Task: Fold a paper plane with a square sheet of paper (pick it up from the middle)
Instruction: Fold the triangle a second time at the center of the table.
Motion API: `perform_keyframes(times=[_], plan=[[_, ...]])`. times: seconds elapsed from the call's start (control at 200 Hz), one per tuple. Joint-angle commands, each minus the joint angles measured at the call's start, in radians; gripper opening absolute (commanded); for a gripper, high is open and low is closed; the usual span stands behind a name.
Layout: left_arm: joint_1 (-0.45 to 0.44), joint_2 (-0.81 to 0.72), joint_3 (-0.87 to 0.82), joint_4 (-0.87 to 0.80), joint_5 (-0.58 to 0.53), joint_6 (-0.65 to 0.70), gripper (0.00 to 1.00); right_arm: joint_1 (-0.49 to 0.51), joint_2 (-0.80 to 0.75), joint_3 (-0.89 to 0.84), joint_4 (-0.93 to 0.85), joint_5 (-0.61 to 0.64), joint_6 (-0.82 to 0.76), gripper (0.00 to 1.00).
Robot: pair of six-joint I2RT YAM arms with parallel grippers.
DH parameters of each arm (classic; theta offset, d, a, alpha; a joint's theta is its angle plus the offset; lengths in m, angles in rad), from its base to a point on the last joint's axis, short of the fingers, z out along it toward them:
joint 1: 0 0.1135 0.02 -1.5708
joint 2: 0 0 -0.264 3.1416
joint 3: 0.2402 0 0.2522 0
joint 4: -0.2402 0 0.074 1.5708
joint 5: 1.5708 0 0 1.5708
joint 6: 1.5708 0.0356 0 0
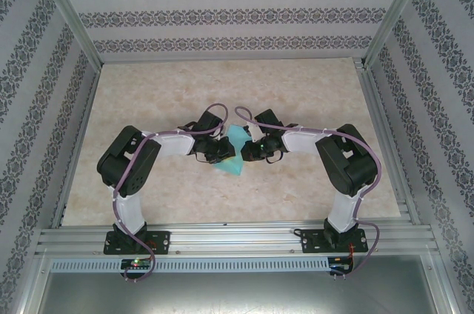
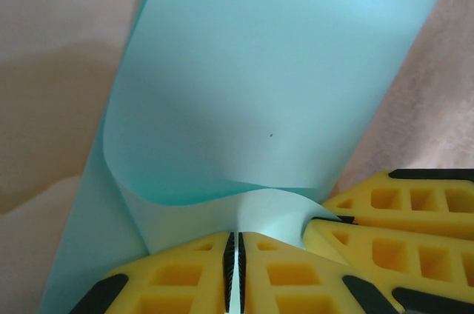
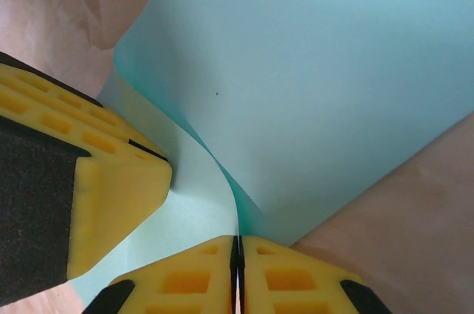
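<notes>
One sheet (image 2: 281,69), probably at both fingers (image 2: 178,277)

Both arms bend inward to mid-frame; left gripper (image 1: 224,150) and right gripper (image 1: 251,149) nearly meet, each slightly open at the square sheet of paper (image 1: 236,137).

The top view is bright and even, with soft light from above and faint shadows on the pale marbled table (image 1: 148,107). The patterned walls (image 1: 29,69) lean at the edges. Up close, the thin turquoise paper sheet (image 2: 281,69) is darker where it curls, and the table behind looks fuzzy.
</notes>
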Motion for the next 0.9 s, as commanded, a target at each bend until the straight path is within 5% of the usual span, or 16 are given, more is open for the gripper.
perform_keyframes(times=[0.0, 0.255, 0.37, 0.59, 0.894], plan=[[-0.001, 0.042, -0.036, 0.009, -0.023, 0.007, 0.16, -0.004, -0.005, 0.025, -0.022, -0.002, 0.021, 0.14], [-0.002, 0.039, -0.048, -0.001, -0.031, 0.018, 0.15, -0.014, -0.139, 0.014, -0.065, 0.093, 0.069, 0.38], [-0.001, 0.039, -0.044, -0.002, -0.031, 0.021, 0.15, -0.019, -0.229, -0.042, -0.007, 0.079, 0.148, 0.4], [-0.002, 0.041, -0.037, -0.004, -0.025, 0.022, 0.15, 0.058, -0.238, -0.145, 0.189, -0.095, 0.321, 0.15], [-0.001, 0.04, -0.031, -0.013, -0.022, 0.028, 0.15, 0.128, -0.156, -0.153, 0.213, -0.089, 0.399, 0.09]])
